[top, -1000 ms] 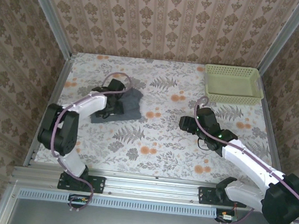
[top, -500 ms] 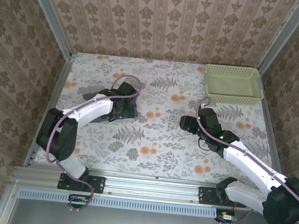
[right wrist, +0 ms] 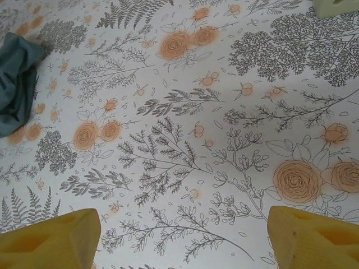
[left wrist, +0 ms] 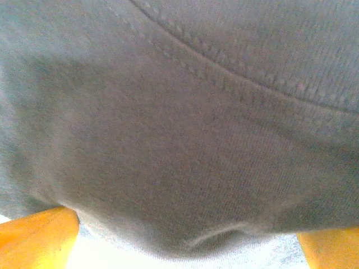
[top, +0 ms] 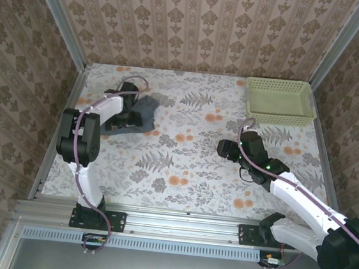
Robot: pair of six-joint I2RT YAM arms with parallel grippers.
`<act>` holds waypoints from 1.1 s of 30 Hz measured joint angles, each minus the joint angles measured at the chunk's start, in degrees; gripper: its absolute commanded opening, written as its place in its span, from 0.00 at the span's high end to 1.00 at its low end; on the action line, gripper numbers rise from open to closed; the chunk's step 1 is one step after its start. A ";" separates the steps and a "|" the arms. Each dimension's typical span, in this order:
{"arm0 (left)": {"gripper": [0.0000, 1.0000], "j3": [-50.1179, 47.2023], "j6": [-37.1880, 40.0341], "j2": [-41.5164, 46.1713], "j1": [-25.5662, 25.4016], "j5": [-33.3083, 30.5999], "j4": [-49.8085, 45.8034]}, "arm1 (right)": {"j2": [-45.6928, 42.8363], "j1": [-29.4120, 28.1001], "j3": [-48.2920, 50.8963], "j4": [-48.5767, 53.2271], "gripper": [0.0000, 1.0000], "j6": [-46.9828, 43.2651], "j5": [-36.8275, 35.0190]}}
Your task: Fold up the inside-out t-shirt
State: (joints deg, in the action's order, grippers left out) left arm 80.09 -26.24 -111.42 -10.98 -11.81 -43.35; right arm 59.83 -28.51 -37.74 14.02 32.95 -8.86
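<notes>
Closely, left gripper (left wrist: 185,241) over t-shirt (left wrist: 168,157), seam stitching (left wrist: 224,78)

inside-out t-shirt (top: 137,112) | slate blue-grey | bunched | table's far-left

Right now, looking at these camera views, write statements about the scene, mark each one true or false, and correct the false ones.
1. The t-shirt lies on the left side of the table. True.
2. The right tool grips a sleeve of the t-shirt. False: it is open over the bare flowered tablecloth, apart from the t-shirt.
3. The green basket stands at the far right corner. True.
4. The t-shirt lies in the green basket. False: it lies on the tablecloth, across the table from the basket.
5. The left tool is at the t-shirt, with fabric between its fingers. True.
</notes>
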 measured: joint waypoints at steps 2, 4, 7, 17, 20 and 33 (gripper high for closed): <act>0.00 4.74 2.10 -3.17 1.73 -0.59 -1.49 | 0.00 0.13 0.00 0.04 0.20 -0.02 0.00; 0.00 10.08 4.22 -6.99 3.02 -1.73 -3.17 | 0.00 0.22 0.00 0.37 0.20 -0.02 -0.02; 0.00 17.94 7.34 -12.92 4.48 -4.24 -5.42 | -0.09 0.31 -0.02 1.31 0.20 -0.09 -0.07; 0.00 32.00 19.41 -21.03 8.68 -10.19 -7.96 | -3.96 0.96 -0.02 5.33 0.19 -0.48 -2.05; 0.00 35.19 22.56 -22.47 10.21 -11.02 -7.89 | -5.07 1.07 -0.02 6.36 0.19 -0.46 -2.62; 0.00 38.91 29.29 -21.24 8.87 -15.74 -5.51 | -8.59 1.38 -0.52 11.02 0.13 -0.90 -5.81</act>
State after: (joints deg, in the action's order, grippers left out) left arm 119.00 3.05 -132.66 -2.11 -27.55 -48.86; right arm 51.24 -27.14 -38.26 25.04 32.05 -14.68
